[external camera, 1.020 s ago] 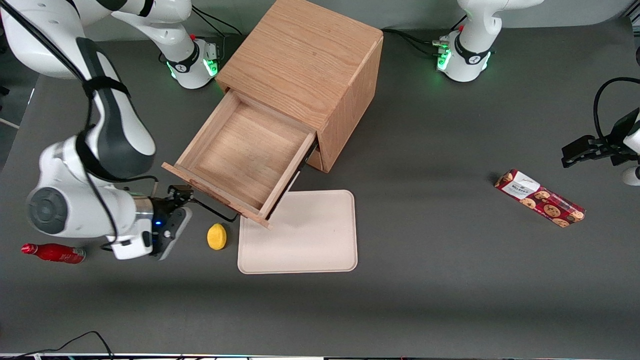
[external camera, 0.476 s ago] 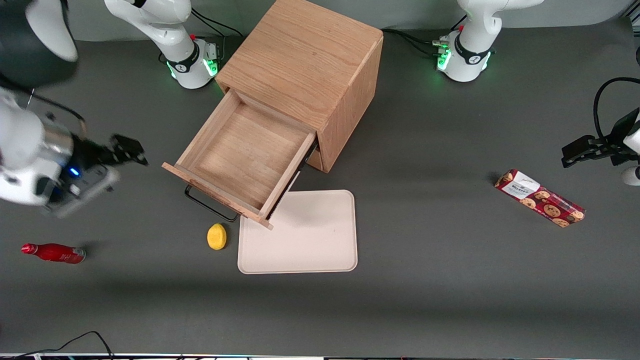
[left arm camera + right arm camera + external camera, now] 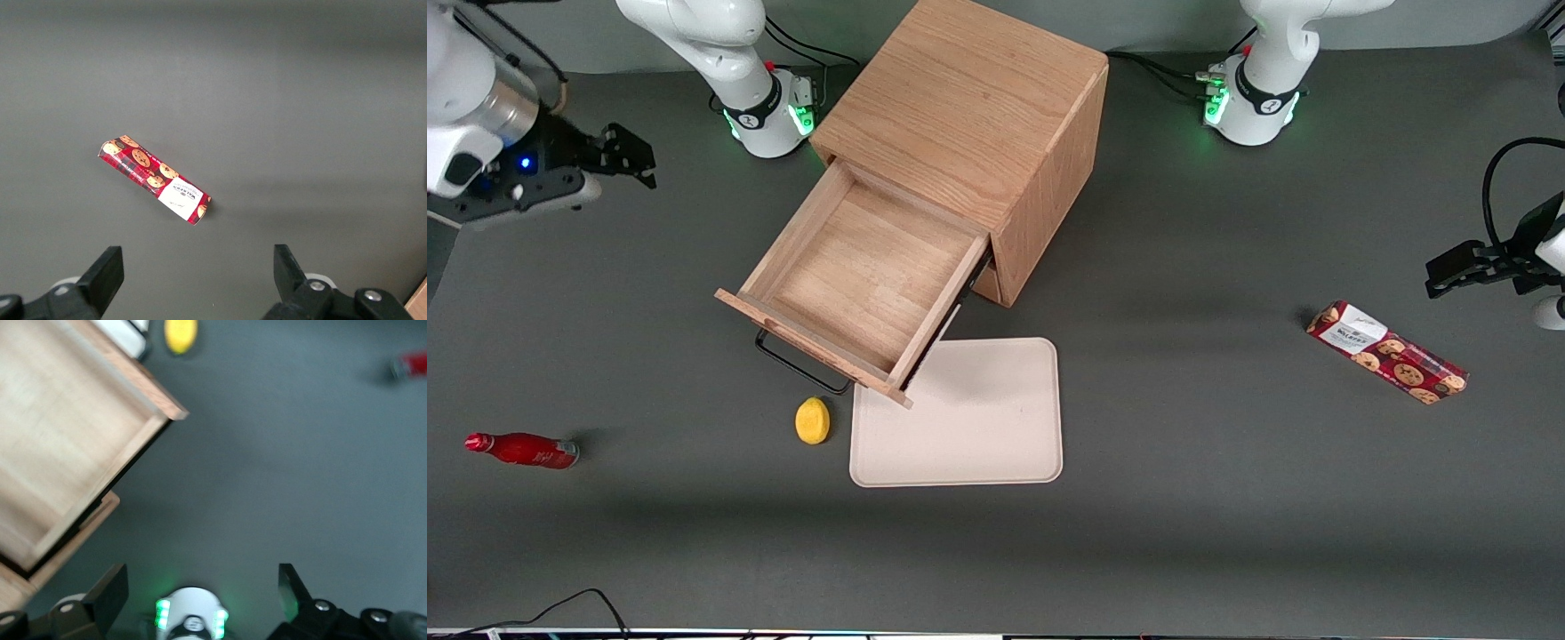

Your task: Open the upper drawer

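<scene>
The oak cabinet (image 3: 969, 107) stands at the middle of the table. Its upper drawer (image 3: 854, 280) is pulled far out, an empty light wood box with a black wire handle (image 3: 800, 366) on its front. The drawer also shows in the right wrist view (image 3: 60, 427). The lower drawer is hidden under it. My gripper (image 3: 630, 158) is open and empty, raised well away from the drawer toward the working arm's end of the table, near the working arm's base (image 3: 769, 111). Its two fingers stand wide apart in the right wrist view (image 3: 203, 600).
A yellow lemon (image 3: 812, 420) and a beige tray (image 3: 960, 427) lie just in front of the open drawer. A red bottle (image 3: 520, 449) lies toward the working arm's end. A cookie box (image 3: 1385, 352) lies toward the parked arm's end.
My gripper has let go of the drawer handle and moved up and away from the front camera. The drawer stays pulled out.
</scene>
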Controlling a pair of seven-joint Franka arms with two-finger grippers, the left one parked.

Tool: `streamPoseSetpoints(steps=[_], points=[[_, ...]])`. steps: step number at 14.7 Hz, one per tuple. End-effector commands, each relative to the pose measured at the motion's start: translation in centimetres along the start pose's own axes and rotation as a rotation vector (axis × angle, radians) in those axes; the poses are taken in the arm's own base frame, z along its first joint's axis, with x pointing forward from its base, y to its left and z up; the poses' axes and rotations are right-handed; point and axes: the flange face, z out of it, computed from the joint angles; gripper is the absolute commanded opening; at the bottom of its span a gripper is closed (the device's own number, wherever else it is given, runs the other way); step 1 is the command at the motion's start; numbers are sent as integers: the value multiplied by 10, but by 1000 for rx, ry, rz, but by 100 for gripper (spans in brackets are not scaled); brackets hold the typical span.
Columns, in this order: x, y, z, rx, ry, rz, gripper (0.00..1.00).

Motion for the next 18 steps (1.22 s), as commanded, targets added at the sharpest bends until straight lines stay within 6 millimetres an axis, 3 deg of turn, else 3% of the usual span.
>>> streamPoseSetpoints(steps=[1,5,9,12,18], points=[[-6,-1,3,17,9,255,100],[-4,-2,-11,36,34,258,100],[1,-4,-11,53,51,232,100],[0,21,-13,122,56,224,100],[19,20,-21,98,56,216,100]])
